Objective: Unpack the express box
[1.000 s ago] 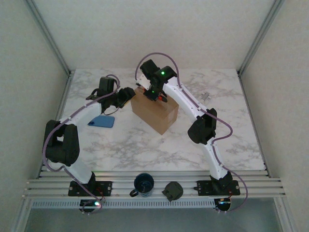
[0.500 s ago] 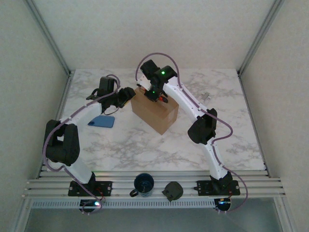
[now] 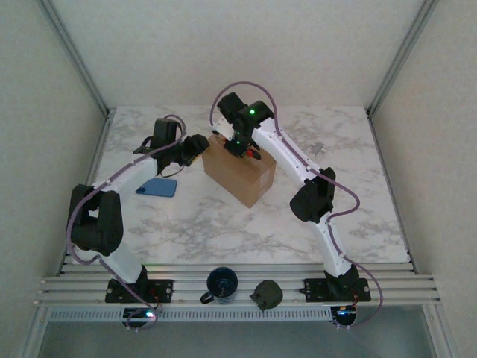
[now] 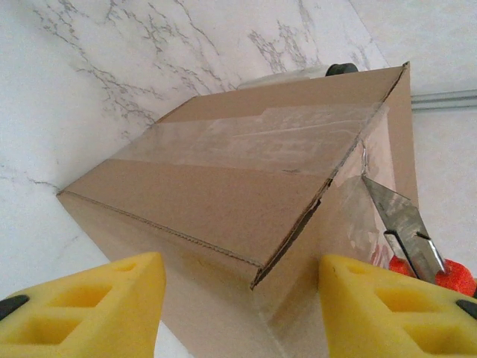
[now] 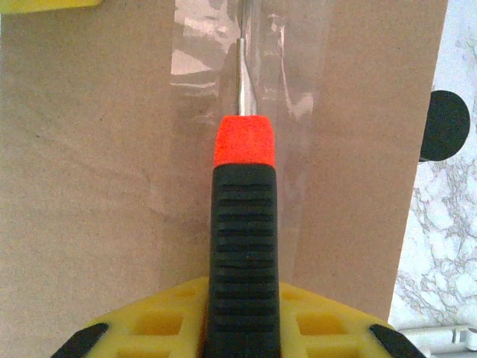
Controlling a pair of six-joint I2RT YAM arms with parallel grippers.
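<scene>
Express box point(image 3: 240, 173): we see it mid-way across the marble table point(image 3: 358, 216), taped shut, between both grippers.
Left gripper point(image 4: 238, 313): we find its yellow pads point(image 4: 82, 306) spread, flanking one box corner.
Right gripper point(image 5: 242, 332): we note it pinching the knife point(image 5: 242, 246), blade on the clear tape point(image 5: 298, 67).

Express box point(image 3: 240, 173) at middle of table point(image 3: 358, 216), set askew. Phone point(image 3: 157, 187) flat on table left of box, apart. Left end effector point(image 3: 200, 146) at box's far-left corner. Right end effector point(image 3: 244, 147) over box top, knife point(image 5: 242, 253) in it, blade on top seam. Cup point(image 3: 221, 284) on near rail point(image 3: 402, 287) between arm bases.
</scene>
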